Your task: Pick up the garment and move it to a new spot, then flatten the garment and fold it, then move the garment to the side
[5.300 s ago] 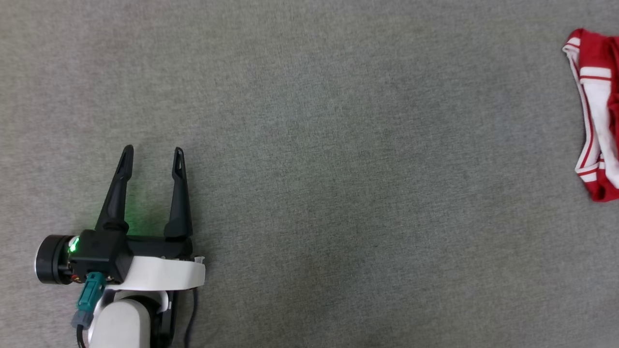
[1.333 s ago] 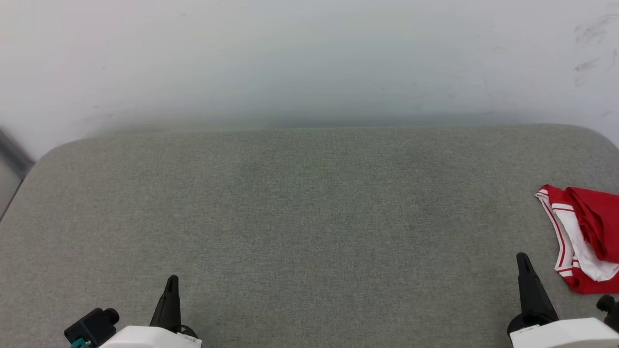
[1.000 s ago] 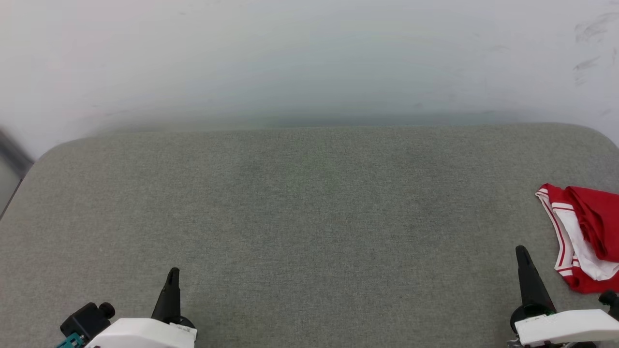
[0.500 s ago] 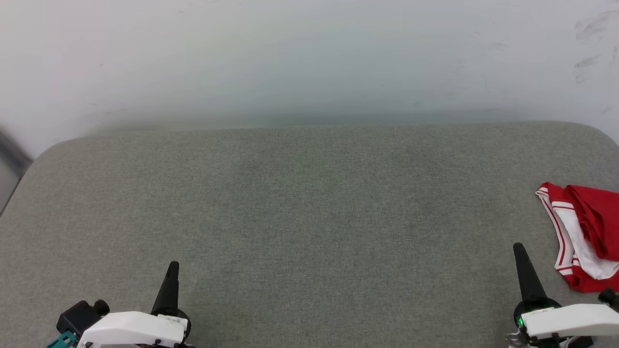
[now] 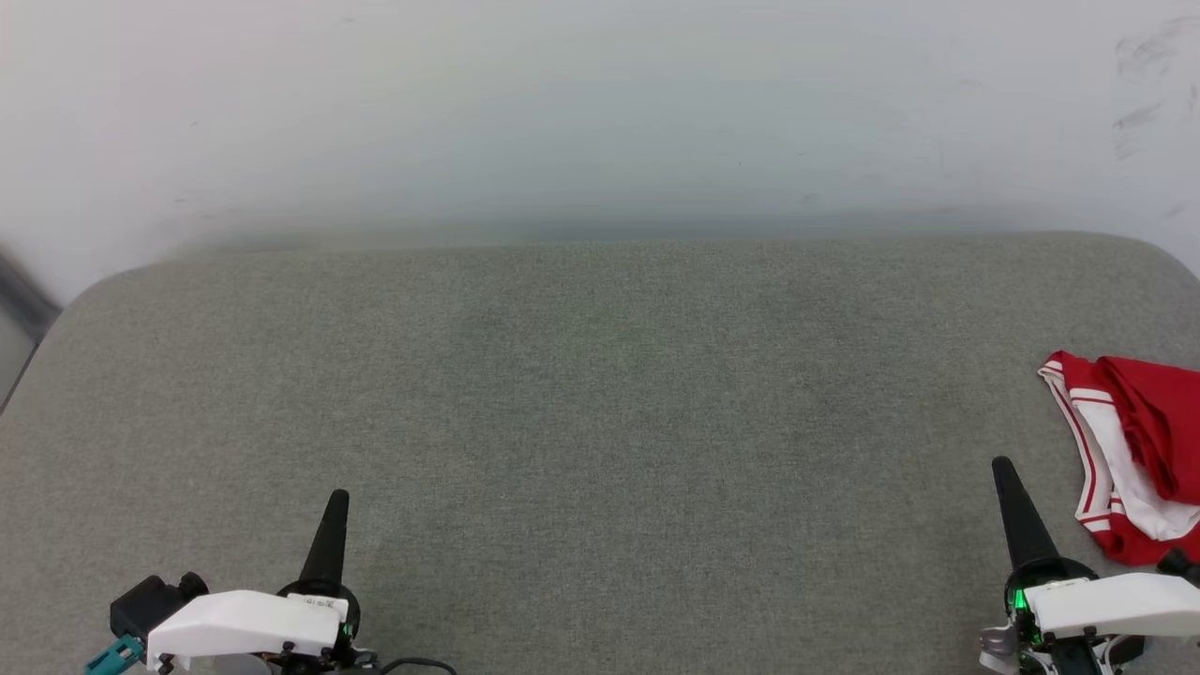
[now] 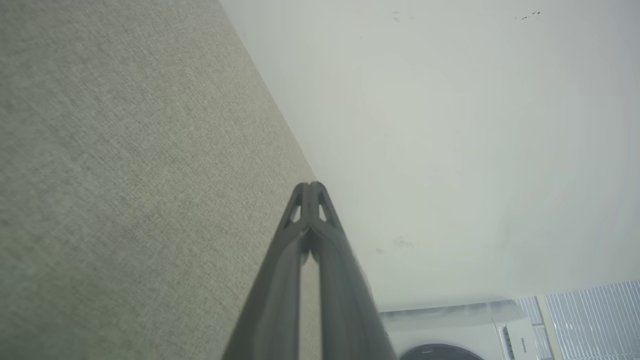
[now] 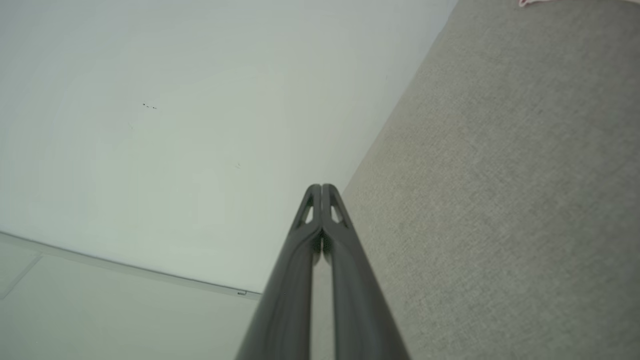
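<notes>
The garment (image 5: 1148,422) runs off the head view's right edge, folded so that its front lies hidden.

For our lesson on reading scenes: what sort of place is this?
Probably a laundry room: a grey cloth-covered table against a white wall, a folded red and white garment on it, and what looks like a washing machine nearby.

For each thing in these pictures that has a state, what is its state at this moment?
garment: folded, lying free on the grey surface
left gripper: shut, empty
right gripper: shut, empty, near the garment, not touching
</notes>
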Motion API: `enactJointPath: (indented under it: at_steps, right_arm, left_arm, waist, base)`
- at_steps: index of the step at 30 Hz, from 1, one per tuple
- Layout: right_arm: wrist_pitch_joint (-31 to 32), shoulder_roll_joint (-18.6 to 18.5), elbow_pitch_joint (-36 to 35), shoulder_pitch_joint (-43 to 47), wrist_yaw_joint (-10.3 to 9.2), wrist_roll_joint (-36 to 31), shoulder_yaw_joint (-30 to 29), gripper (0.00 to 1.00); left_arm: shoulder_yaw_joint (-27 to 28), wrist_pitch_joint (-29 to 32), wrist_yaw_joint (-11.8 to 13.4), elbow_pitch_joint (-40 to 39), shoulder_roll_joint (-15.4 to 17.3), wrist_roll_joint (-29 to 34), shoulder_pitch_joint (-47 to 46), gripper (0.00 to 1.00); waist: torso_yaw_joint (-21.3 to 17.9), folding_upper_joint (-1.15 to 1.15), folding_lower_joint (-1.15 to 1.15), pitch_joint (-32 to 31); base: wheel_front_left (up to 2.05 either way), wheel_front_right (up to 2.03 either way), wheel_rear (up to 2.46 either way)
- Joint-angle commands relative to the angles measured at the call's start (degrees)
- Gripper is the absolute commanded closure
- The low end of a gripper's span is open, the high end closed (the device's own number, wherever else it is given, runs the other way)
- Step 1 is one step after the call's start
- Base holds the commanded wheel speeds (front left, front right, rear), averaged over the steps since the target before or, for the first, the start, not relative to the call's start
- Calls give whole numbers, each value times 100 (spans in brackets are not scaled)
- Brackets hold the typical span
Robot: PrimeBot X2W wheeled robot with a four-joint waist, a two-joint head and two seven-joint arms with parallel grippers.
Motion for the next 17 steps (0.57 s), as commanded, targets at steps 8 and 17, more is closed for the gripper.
enactJointPath:
  at_steps: [8,17]
  right_arm:
    - [143,-38,60,-190,1,523,-37,100]
    - [262,-29,138,-283,1,963,-57,100]
  left_arm:
    - [71,140,-86,28,3,-534,-195,100]
    - [107,250,-127,80,3,-991,-288,100]
  waist:
    - [-5,0,0,16]
    - [-10,0,0,32]
  base:
    - [0,0,0]
    - [0,0,0]
